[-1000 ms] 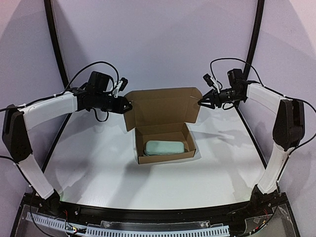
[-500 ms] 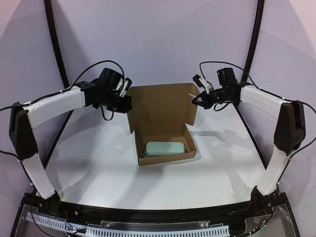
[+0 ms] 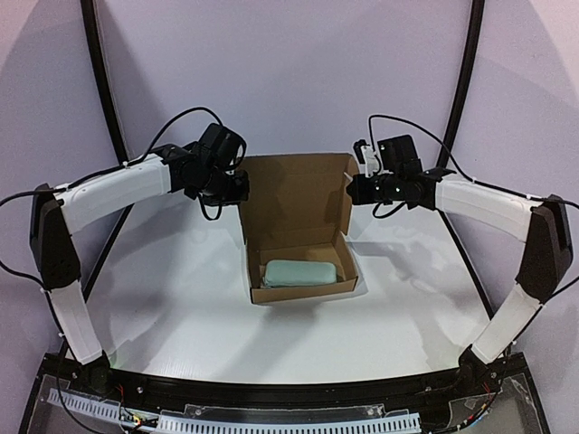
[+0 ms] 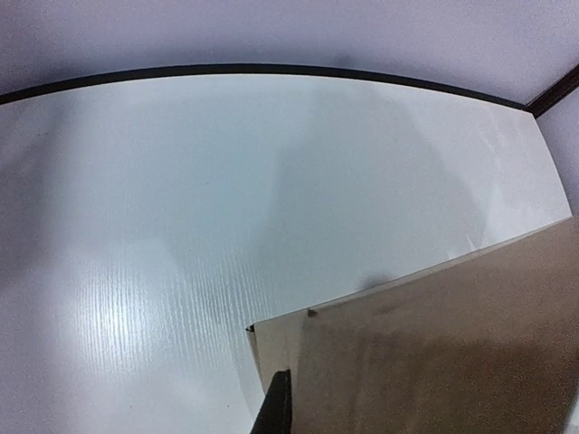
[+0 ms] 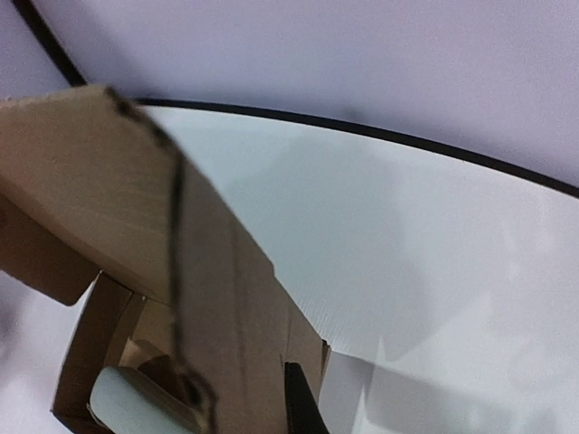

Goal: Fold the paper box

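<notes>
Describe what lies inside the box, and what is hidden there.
A pale green oblong object lies flat in the box, toward its near wall. The floor beneath it is covered; the near wall hides the floor's front strip.

At the middle of the table (image 3: 181, 307): the paper box (image 3: 294, 203), tray in front, lid upright behind. Holds a small pale object (image 3: 300, 272) in the tray, near the front wall. Flanked at the lid: left gripper (image 3: 242, 189) at its left edge, right gripper (image 3: 352, 188) at its right edge.
</notes>
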`<state>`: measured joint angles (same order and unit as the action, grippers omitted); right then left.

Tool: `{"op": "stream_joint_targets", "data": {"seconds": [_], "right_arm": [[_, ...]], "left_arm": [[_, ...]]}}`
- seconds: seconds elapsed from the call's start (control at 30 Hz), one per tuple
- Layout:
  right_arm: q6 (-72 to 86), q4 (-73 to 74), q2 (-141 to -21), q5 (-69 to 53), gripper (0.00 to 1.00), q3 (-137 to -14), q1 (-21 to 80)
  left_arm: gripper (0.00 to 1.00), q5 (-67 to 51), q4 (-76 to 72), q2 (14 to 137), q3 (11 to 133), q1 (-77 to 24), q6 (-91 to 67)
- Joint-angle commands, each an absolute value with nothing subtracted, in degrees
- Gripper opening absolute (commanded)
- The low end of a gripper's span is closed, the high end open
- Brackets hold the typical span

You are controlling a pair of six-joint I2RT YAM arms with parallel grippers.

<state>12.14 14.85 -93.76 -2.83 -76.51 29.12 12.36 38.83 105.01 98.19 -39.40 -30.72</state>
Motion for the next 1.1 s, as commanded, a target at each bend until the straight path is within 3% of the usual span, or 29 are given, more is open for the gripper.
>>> {"op": "stream_joint_targets", "data": {"seconds": [0.0,0.17,0.47,0.73,1.07], "right_arm": [[19.9,9.9,-91.6,-2.1,0.00,-71.2,32.8],[19.7,1.5,-87.3,-0.3,0.00,-60.1,33.6],[19.4,-3.3,-84.6,2.9,0.00,-52.6,37.8],[17.1,-15.9,-80.1,6.1,0.00,-39.7,39.7],[14.1,-32.3,-83.2,7.7,0.00,-27.8,44.1]], "left_arm": [[0.01,10.9,38.5,106.8,95.1,-41.8,-32.3],[0.01,10.1,38.0,106.4,91.1,-43.4,-32.9],[0.01,9.9,34.8,102.5,80.5,-46.2,-34.3],[0.01,9.7,23.8,98.8,67.3,-49.3,-35.0],[0.01,12.4,10.4,99.5,55.3,-52.7,-36.6]]}}
